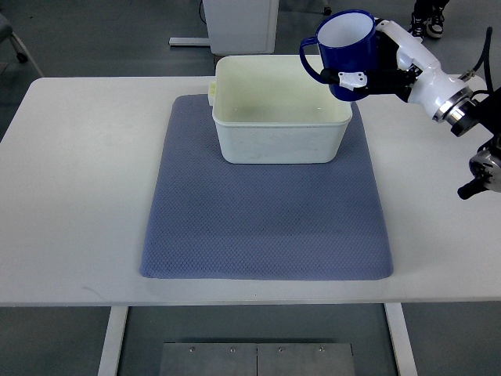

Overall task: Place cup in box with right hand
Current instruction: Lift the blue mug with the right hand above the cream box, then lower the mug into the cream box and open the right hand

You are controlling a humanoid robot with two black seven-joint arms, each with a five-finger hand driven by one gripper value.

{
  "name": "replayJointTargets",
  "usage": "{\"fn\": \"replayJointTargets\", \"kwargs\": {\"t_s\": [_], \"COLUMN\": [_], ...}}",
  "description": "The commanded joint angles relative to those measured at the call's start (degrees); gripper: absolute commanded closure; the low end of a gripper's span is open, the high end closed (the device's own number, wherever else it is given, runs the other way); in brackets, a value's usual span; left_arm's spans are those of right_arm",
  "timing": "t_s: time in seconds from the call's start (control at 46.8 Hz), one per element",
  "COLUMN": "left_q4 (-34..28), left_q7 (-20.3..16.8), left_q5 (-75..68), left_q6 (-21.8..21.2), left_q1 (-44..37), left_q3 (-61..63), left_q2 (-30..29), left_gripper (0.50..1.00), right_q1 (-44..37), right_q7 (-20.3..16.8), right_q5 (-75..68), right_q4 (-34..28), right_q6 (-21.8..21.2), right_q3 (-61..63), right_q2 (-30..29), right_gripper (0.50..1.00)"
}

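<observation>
Top view: right hand [374, 64] grips cup [344, 47], w/ cup above box [280, 110] rim.

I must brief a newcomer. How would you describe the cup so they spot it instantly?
On the white table lies a blue-grey mat with a cream plastic box at its far edge. Above the box's far right corner, the right hand holds the cup: the only deep blue item, white inside, with a handle.

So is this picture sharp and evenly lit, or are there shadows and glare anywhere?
Top view: lighting is soft and even, with everything in focus. The white table looks bright but not blown out. Only a faint shadow lies under the white box on the blue mat. The right hand holding the blue cup shows no motion blur, and the cup's glossy side carries slight sheen.
</observation>
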State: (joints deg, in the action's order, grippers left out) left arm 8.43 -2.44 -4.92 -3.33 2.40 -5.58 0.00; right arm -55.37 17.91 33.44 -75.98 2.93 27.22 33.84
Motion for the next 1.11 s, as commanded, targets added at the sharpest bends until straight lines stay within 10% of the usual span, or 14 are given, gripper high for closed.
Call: {"fn": "replayJointTargets", "kwargs": {"t_s": [0.0,1.089], "left_q4": [0.0,0.0], "left_q7": [0.0,0.1], "left_q5": [0.0,0.0], "left_q6": [0.0,0.0], "left_q1": [0.0,0.1], "left_q3": [0.0,-0.1], "left_q2": [0.0,0.0], "left_gripper": [0.5,0.5], "right_q1": [-1.0,-4.0], "right_q7": [-1.1,-6.6], "right_q5": [-0.5,0.2], "right_q4": [2.5,28.8], "right_q6": [0.5,6.1], "right_q3": [-0.1,-2.0], "right_q2": [-1.9,-25.4], "right_gripper": [1.0,1.0]}}
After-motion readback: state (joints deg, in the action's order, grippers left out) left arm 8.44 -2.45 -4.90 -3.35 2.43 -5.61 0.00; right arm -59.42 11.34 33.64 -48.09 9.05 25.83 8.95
